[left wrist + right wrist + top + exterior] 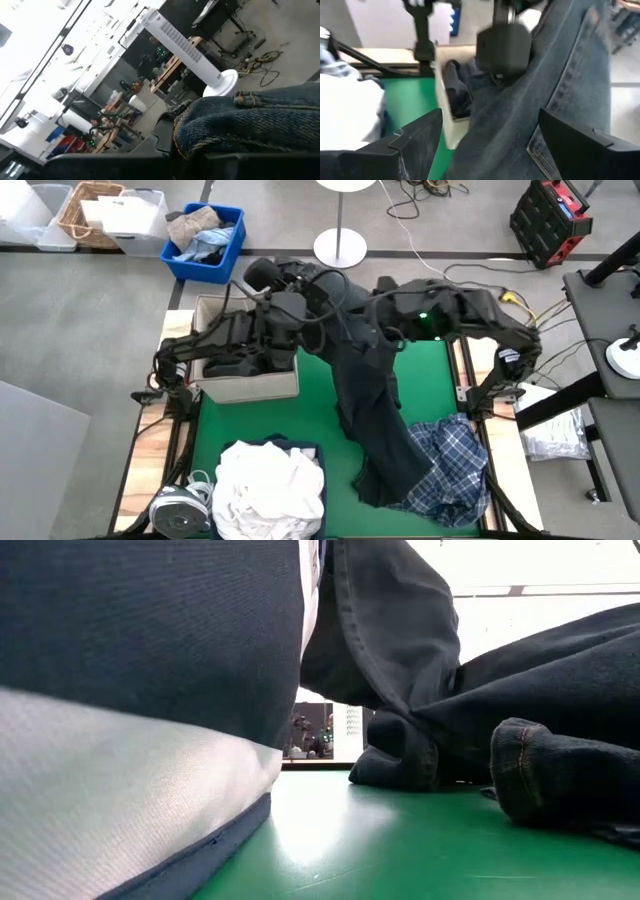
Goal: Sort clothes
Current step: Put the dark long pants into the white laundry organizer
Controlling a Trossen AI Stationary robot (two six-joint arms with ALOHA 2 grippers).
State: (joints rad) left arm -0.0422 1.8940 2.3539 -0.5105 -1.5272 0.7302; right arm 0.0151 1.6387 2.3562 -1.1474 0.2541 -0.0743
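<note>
While the long dark denim jeans (372, 405) are clamped near the waistband between the fingers of the left gripper (335, 308), the legs are left trailing below onto the green mat (260, 415), over the blue-and-white plaid shirt (452, 455). Just beside the left gripper stands the beige open fabric bin (250, 385) with dark clothes inside, judged the drop point. Its near rim must be cleared; open mat lies below the grippers.

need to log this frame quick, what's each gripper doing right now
Left gripper: shut on the dark jeans, lifted over the beige bin.
Right gripper: jeans lie between its fingers; grip cannot be told.
</note>
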